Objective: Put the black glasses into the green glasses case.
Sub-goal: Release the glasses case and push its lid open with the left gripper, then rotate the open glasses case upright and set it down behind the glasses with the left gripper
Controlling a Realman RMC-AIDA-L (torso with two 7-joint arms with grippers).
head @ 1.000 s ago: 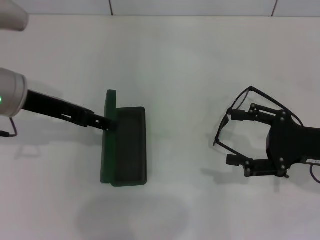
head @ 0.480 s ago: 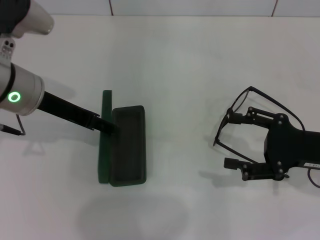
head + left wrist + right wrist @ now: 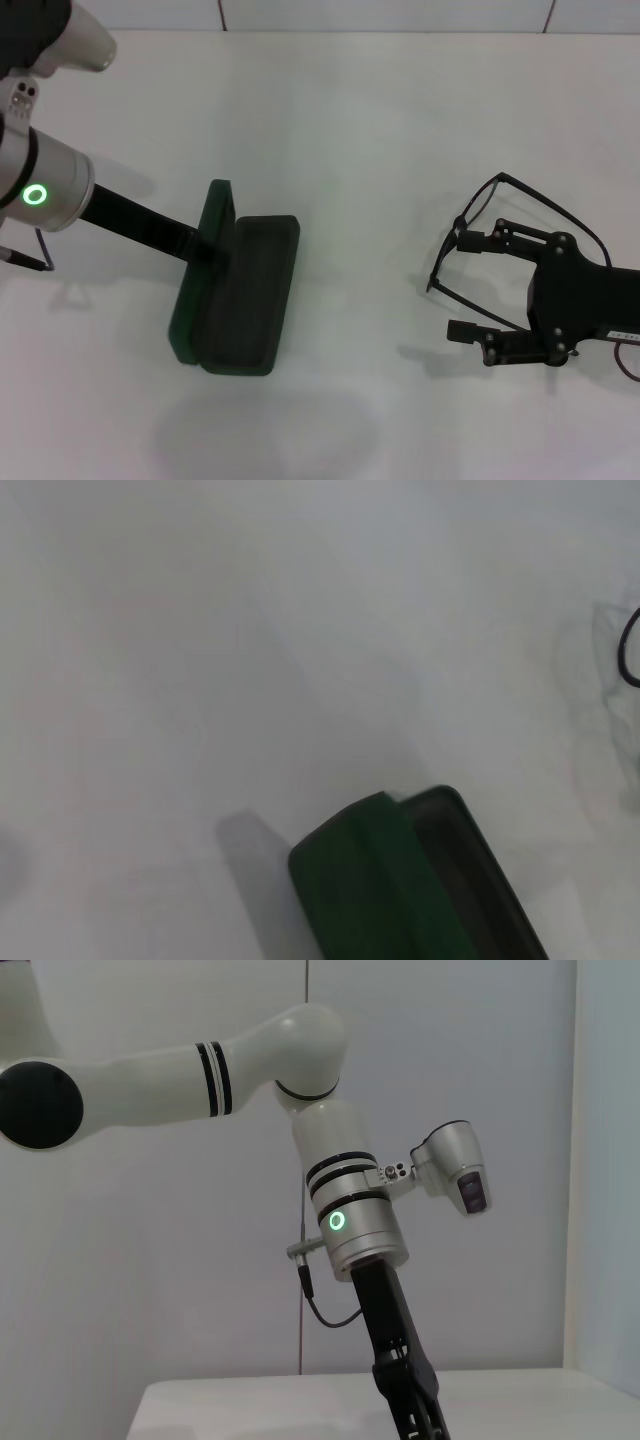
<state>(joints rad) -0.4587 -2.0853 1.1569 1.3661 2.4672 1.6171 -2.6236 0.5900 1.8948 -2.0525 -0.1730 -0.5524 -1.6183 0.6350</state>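
Note:
The green glasses case [image 3: 245, 300] lies open on the white table, its lid [image 3: 200, 275] raised along the left side. It also shows in the left wrist view [image 3: 390, 880]. My left gripper [image 3: 212, 250] is closing on the lid near its far end. The black glasses [image 3: 499, 178] lie on the table at the right, temple arms unfolded. My right gripper [image 3: 460, 285] hovers over them, open, one finger on each side of the near temple arm. I cannot tell whether it touches them.
The white table [image 3: 380, 130] ends at a wall seam at the back. The right wrist view shows my left arm [image 3: 350, 1230] reaching down onto the table.
The case has swung round with my left gripper on its lid: its near end moved left and it now lies slanted. My right gripper shifted slightly over the glasses.

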